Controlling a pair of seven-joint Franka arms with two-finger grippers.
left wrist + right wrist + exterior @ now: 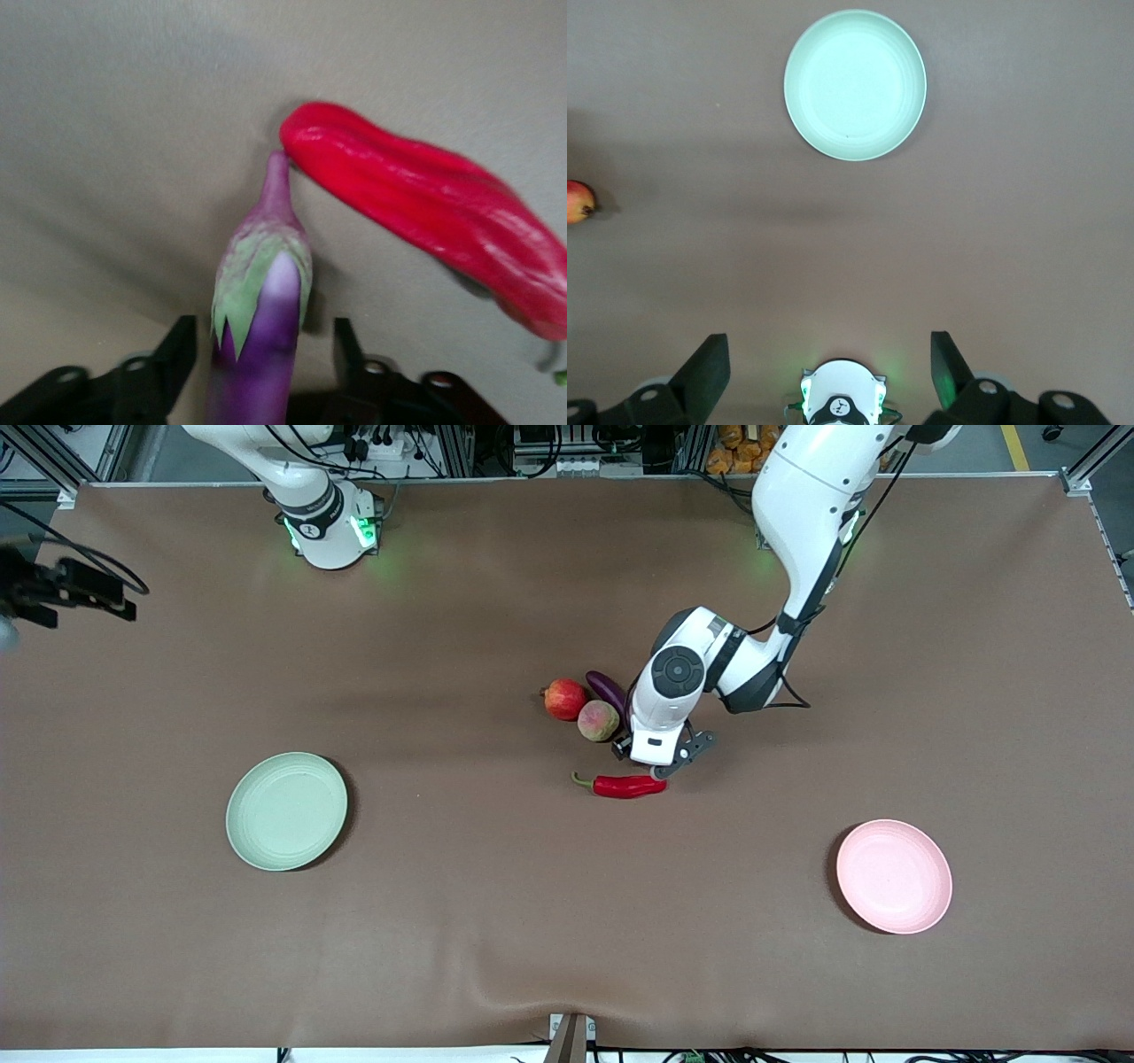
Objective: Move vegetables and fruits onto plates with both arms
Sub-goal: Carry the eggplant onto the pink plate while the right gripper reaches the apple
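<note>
So the left gripper (266,372) is down in the middle of the table, right on the eggplant (259,328), with a finger on either side of the purple body just below the green cap. The fingers look mostly open, with gaps still showing beside the body, so I'd say it's closing in rather than gripping yet. The key thing here: the eggplant's long axis runs straight out from between the fingers, so they cross it square, which is what you want for a slim thing like that. Its stem tip touches or nearly touches one end of the chili (434,212), which lies crosswise to it, so lifting might nudge the chili. In the front view the eggplant (606,687) is mostly hidden under the left wrist, with the pomegranate (565,699) and peach (598,720) just beside it and the chili (625,786) nearer the camera. The pink plate (894,876) sits toward the left arm's end, so that's my guess for where it goes. The right gripper (829,359) is moving, wide open and empty, up above the table near its own base, looking down at the green plate (855,84), well apart from the pile
</note>
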